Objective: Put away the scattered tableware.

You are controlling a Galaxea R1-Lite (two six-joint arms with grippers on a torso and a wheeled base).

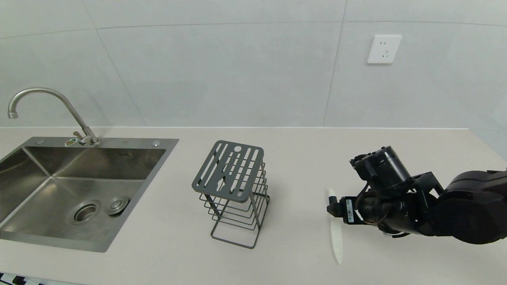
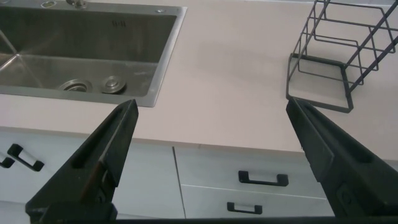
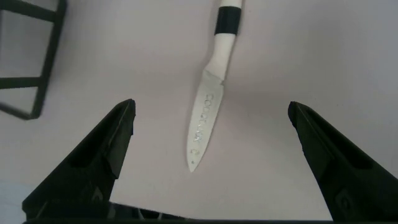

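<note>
A white knife with a dark band on its handle lies flat on the pale counter at the right. In the right wrist view the knife lies between my right gripper's spread fingers, blade toward the camera. My right gripper hovers open just over the knife's handle end, holding nothing. A dark wire utensil rack with a slotted top stands mid-counter, left of the knife. My left gripper hangs open and empty in front of the counter's front edge, between the sink and the rack.
A steel sink with a curved faucet is set into the counter at the left, its strainer and plug in the basin. A wall socket sits high on the tiled wall. Drawer fronts with black handles are below the counter edge.
</note>
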